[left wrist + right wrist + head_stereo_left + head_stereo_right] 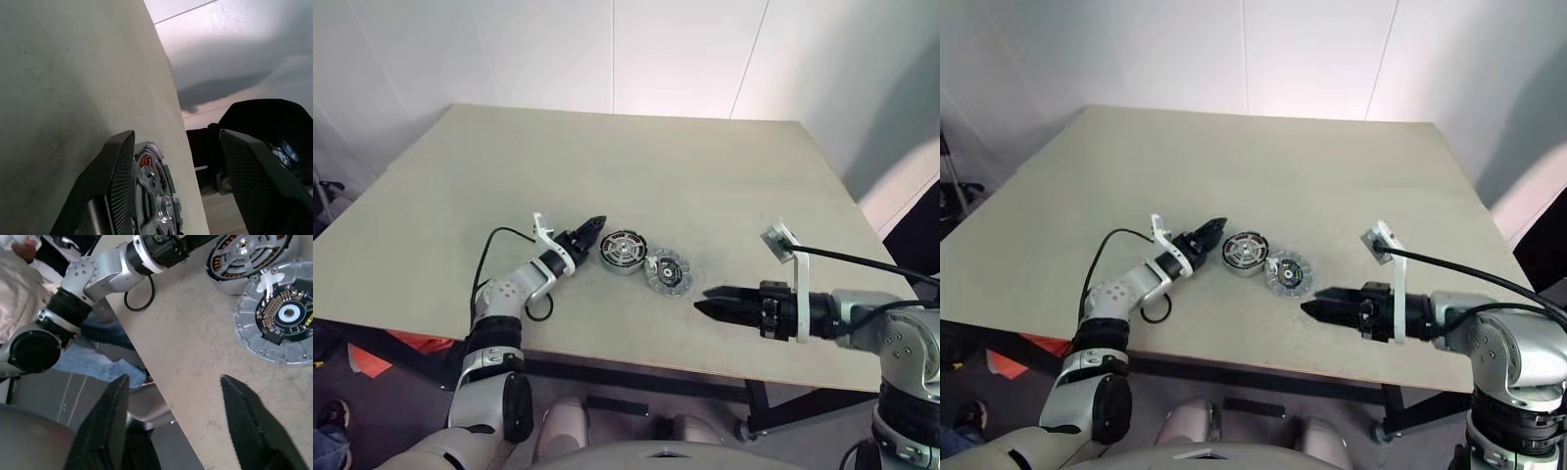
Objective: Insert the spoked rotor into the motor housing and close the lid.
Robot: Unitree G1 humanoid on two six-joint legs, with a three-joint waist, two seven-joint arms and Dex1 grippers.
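The motor housing (624,251) sits flat on the tabletop (705,166), a silver puck with copper-orange windings showing through the silver spoked rotor (243,248) lying on top of it. The lid (667,272) lies right beside it, edges touching, inner face up with a dark circuit ring.

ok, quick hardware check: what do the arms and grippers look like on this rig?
Silver-grey arm links with black joint bands. Left gripper and right gripper each have two black, tapered, textured fingers. A white bracket sits at each wrist, and black cables run back along both arms, looped beside the left forearm.
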